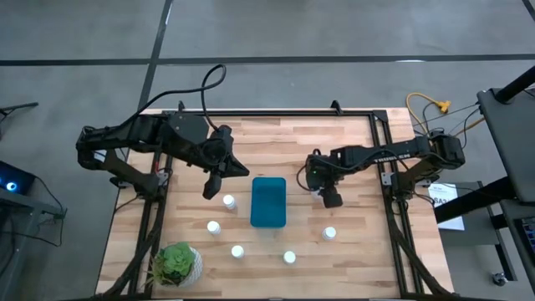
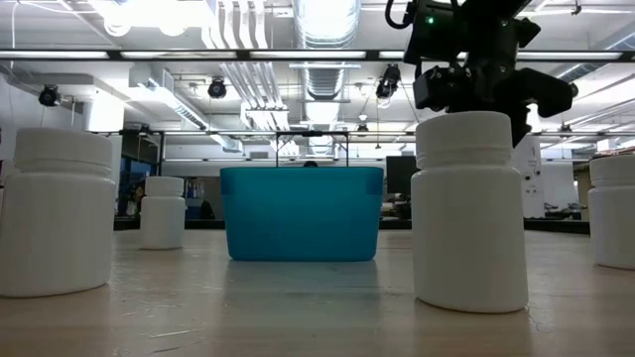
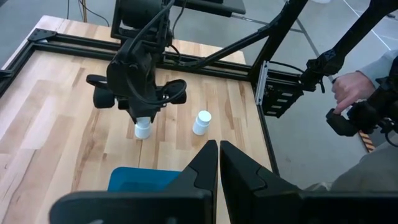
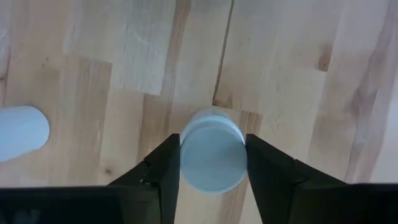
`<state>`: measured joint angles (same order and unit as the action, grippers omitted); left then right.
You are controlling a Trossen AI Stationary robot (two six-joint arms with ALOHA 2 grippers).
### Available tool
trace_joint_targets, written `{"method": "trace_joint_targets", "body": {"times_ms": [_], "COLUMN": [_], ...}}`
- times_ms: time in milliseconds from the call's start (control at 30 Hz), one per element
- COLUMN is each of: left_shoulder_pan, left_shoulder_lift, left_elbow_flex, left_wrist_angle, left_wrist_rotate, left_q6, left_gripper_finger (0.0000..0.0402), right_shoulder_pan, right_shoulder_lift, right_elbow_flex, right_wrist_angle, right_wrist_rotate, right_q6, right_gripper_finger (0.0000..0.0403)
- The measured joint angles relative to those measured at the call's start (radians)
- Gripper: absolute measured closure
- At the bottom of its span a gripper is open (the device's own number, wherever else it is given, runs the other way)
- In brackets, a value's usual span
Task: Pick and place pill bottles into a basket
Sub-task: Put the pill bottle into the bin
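At the bottom centre of the right wrist frame, a small white cylindrical plastic pill bottle with a round cap (image 4: 212, 157) is seen standing between the two dark fingers of the right gripper (image 4: 212, 163), which are set narrow and close against its sides; whether they are already pressed on it cannot be told, and the bottle appears to rest on the pale wooden slat table (image 4: 298, 56). In the foreground of the low frame, two large-looking white bottles are shown, one at the left edge (image 2: 57, 211) and one right of centre (image 2: 469, 210), with the teal-blue rectangular plastic basket (image 2: 302, 212) set behind them at centre and a further bottle (image 2: 163, 211) beside it on the left. In the high frame the basket (image 1: 268, 201) is placed at the middle of the table, apparently empty, with the right gripper (image 1: 331, 198) just to its right and the left gripper (image 1: 214, 183) held above the table to its upper left, its fingers drawn together on nothing. The grasp of a first bottle is judged to be in hand; next, a firm closing, a lift and a carry toward the basket would be called for.
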<state>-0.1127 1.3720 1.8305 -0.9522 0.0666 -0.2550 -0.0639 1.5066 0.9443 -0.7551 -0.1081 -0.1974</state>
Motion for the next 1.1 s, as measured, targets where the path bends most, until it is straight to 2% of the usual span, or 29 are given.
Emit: {"method": "trace_joint_targets", "body": {"times_ms": [200, 367, 833, 1100], "left_shoulder_pan": [0.000, 0.000, 0.000, 0.000], "left_shoulder_lift": [0.000, 0.000, -0.002, -0.038], "left_elbow_flex": [0.000, 0.000, 0.000, 0.001], "left_wrist_angle": [0.000, 0.000, 0.040, 0.085], "left_wrist_rotate": [0.000, 0.000, 0.001, 0.000], "left_q6": [0.000, 0.000, 0.001, 0.008], "left_gripper_finger": [0.0402, 0.0402, 0.0402, 0.0402], "right_shoulder_pan": [-0.008, -0.009, -0.035, -0.034], "right_shoulder_lift": [-0.005, -0.006, 0.016, 0.233], "right_elbow_flex": [0.005, 0.095, 0.525, 0.816], "right_wrist_angle": [-0.014, -0.077, -0.287, -0.442], "right_wrist_rotate": [0.003, 0.004, 0.030, 0.032], "right_q6": [0.041, 0.021, -0.030, -0.046], "right_gripper_finger": [0.0261, 0.0260, 0.0258, 0.0257]}}
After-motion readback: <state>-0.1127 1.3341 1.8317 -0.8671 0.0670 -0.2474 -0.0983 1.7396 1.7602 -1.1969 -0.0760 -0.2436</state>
